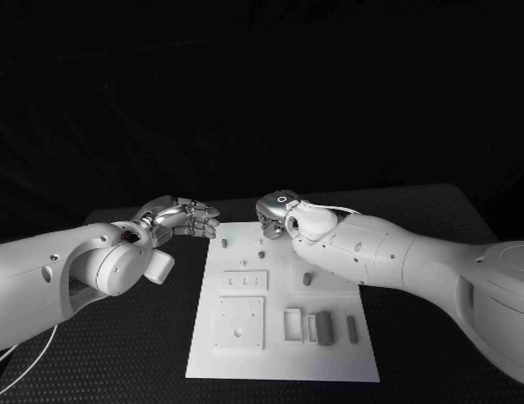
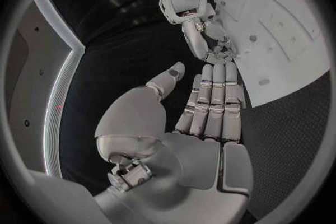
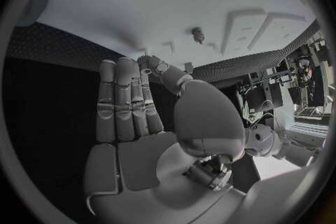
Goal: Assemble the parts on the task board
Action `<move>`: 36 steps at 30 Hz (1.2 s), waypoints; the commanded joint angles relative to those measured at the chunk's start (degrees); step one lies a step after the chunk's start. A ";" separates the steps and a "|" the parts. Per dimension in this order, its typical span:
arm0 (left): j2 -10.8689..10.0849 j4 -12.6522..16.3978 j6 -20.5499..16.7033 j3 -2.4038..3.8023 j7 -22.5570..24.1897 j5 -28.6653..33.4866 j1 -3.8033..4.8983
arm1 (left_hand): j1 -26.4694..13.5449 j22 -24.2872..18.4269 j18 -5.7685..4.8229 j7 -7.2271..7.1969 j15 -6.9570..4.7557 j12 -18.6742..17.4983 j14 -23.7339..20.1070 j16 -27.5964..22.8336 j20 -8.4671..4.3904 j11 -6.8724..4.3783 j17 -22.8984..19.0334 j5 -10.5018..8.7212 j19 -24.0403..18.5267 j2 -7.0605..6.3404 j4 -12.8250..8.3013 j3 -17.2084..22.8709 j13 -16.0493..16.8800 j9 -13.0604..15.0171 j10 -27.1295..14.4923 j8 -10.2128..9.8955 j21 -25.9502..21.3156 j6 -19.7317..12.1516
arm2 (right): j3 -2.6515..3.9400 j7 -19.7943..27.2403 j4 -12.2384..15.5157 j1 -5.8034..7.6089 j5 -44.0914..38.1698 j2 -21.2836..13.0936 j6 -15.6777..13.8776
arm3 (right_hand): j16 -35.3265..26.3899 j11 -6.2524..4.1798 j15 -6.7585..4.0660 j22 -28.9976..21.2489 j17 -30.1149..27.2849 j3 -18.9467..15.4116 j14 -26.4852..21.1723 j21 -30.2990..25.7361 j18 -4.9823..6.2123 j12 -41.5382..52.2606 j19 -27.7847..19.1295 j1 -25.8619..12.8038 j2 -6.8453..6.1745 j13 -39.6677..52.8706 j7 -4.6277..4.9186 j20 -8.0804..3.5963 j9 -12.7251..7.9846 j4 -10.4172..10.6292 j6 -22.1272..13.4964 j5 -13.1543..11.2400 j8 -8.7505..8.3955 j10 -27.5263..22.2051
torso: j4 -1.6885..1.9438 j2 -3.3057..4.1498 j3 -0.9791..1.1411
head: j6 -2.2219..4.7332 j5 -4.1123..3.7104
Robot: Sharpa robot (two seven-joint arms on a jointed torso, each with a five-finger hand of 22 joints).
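- The board (image 1: 244,358) is a white rectangular plate lying flat on the black worktop (image 1: 116,353), in the lower middle of the head view, its long side running away from me.
- On its near half I see a raised square plate (image 1: 237,322) at the left, and to its right a small open frame (image 1: 292,324), a dark grey block (image 1: 324,324) and a thin grey bar (image 1: 352,329) lying side by side.
- Above the square plate is a smaller panel with slots (image 1: 245,279).
- Small dark pegs stand toward the far end; one peg (image 1: 307,277) is just beside my right arm.
- My left hand (image 1: 184,216) sits at the board's far left corner, left of centre in the head view. In the left wrist view its fingers (image 2: 210,106) lie straight and together with nothing in them, the thumb held apart.
- My right hand (image 1: 275,212) is at the far end of the board, just right of my left hand. In the right wrist view its thumb and index finger are closed on a small part.
- In the left wrist view the two hands' fingertips come close at the board's edge; I cannot tell whether they touch.
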 commanded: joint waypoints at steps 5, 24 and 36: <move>0.34 -0.01 -0.07 0.07 0.40 -0.24 0.13 | -0.09 0.06 0.66 -0.12 -0.05 -0.31 0.31 -0.30 0.06 0.16 0.13 0.19 0.22 -0.05 -0.27 -0.04 0.08 -0.07 0.34 -0.40 -0.28 0.33 | -0.03 0.27 -0.89 -0.22 -0.77 0.51 0.82 | 0.11 0.08 -0.44 1.50 -0.08 0.29 -0.14 0.34 1.49 0.04 -0.15 0.54 0.22 0.00 0.15 -0.33 0.88 0.02 0.39 0.18 0.09 0.41 | 2.92 0.19 0.03 | -0.04 0.03; 0.78 -0.36 -0.06 0.06 0.37 -0.25 0.13 | -0.09 0.10 0.66 -0.10 -0.05 -0.36 0.34 -0.41 0.06 0.16 0.22 0.19 0.22 -0.08 -0.26 -0.05 0.10 -0.13 0.35 -0.45 -0.31 0.32 | -0.04 0.40 -1.17 -0.46 -0.76 1.08 1.29 | 0.08 0.11 -0.40 1.48 -0.13 0.36 -0.23 0.54 1.49 -0.07 -0.33 0.50 0.25 0.06 0.18 -0.31 0.89 0.02 0.32 0.18 0.01 0.36 | 2.90 0.38 -0.01 | -0.23 0.54; 0.84 -0.36 -0.09 0.07 0.34 -0.25 0.13 | -0.10 0.12 0.66 -0.09 -0.04 -0.40 0.35 -0.48 0.07 0.17 0.29 0.19 0.23 -0.11 -0.25 -0.06 0.12 -0.18 0.36 -0.48 -0.33 0.31 | -0.07 0.47 -2.19 -0.54 0.15 1.62 2.45 | -0.29 0.51 -0.03 1.41 -0.46 0.44 -0.96 0.93 1.49 -0.76 -1.37 0.15 -0.14 0.14 0.54 0.01 0.82 0.06 -0.51 0.15 -0.59 -0.45 | 2.87 0.54 0.03 | -0.15 0.61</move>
